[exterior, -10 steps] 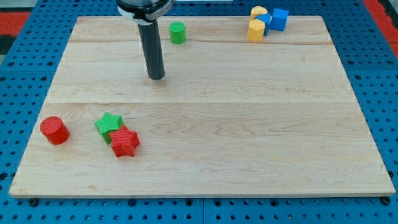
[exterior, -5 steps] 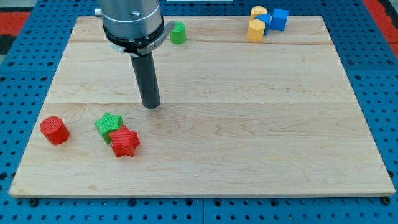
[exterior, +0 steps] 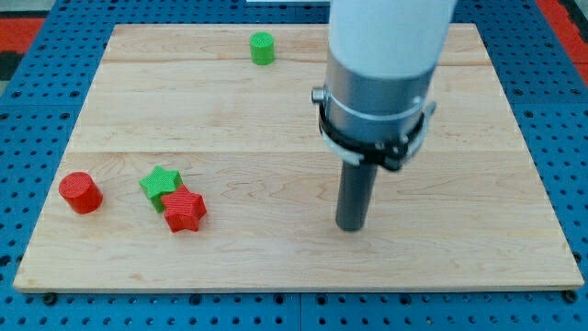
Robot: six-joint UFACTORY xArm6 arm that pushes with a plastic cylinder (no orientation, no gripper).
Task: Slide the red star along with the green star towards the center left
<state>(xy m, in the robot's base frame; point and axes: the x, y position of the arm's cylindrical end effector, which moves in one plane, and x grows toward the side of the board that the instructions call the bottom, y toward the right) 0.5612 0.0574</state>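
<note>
Tip is sitting w/ nothing touching it — red plastic star & green plastic star, touching, lying well to its left, probably lining up for a leftward push.

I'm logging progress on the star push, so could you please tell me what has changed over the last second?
My tip swept from the upper left of the board to the lower middle, now well to the right of the red star and green star. Neither star, the red cylinder nor the green cylinder moved. The arm now hides the top-right blocks.
</note>
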